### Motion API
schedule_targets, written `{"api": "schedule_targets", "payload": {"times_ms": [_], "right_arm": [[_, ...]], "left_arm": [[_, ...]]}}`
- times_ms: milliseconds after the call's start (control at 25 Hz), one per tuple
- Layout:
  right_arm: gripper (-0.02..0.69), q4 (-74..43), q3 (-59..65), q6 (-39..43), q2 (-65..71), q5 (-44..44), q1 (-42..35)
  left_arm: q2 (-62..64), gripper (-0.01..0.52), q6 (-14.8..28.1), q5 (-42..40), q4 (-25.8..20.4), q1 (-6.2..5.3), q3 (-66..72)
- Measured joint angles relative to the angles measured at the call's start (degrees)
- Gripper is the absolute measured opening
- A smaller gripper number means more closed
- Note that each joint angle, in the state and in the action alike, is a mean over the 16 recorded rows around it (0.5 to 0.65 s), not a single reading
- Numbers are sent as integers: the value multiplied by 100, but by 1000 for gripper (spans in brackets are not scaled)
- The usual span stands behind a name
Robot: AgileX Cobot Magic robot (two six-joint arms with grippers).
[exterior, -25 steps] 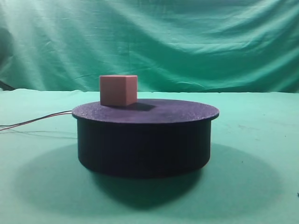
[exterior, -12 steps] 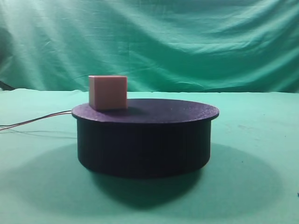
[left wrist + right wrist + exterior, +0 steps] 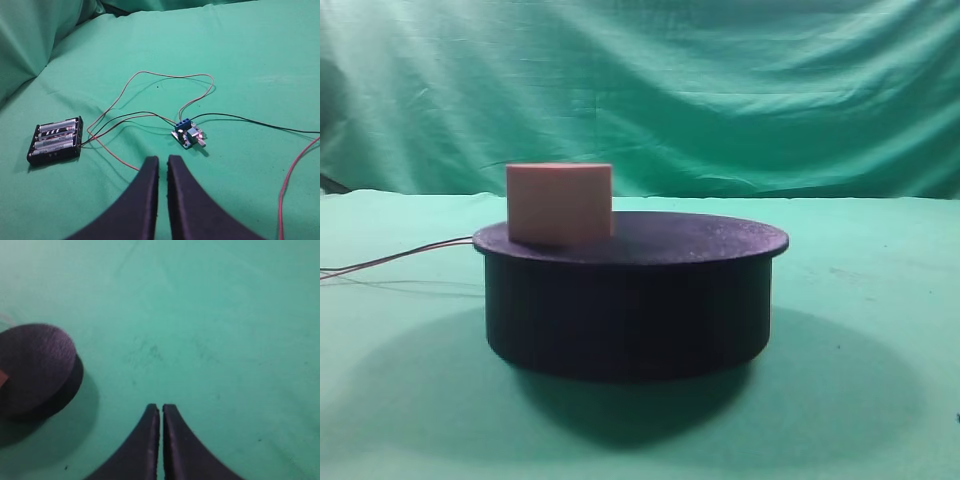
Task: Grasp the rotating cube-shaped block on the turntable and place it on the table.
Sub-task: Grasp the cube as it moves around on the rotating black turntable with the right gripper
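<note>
Your cube-shaped block point(image 3: 559, 204) rides near the left edge of the turntable point(image 3: 630, 300) on the green counter point(image 3: 860, 350), untouched, because both your left gripper point(image 3: 163, 162) and right gripper point(image 3: 161, 410) wait with jaws together (well clear of it).

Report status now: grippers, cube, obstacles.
Left gripper shut, empty. Right gripper shut, empty, clear of turntable. Cube on turntable's left edge. Nothing in the way.

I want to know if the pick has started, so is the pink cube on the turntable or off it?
On. The cube-shaped block sits flat at the left edge of the turntable, with no end effector touching it.
</note>
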Motion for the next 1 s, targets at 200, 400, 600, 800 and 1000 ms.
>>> {"api": "schedule_targets", "payload": {"times_ms": [200, 400, 600, 800, 1000], "right_arm": [[0, 168, -578, -556, 1238, 366, 667], [0, -147, -1354, -248, 2721, 605, 1642], [41, -643, -2134, 479, 4004, 680, 2541], [191, -1020, -2740, 1308, 4826, 757, 3025], [389, -1014, -3060, 1796, 5240, 781, 3131]], "left_arm": [[0, 0, 0, 0, 0, 0, 0], [0, 0, 0, 0, 0, 0, 0], [0, 0, 0, 0, 0, 0, 0], [0, 0, 0, 0, 0, 0, 0], [0, 0, 0, 0, 0, 0, 0]]}}
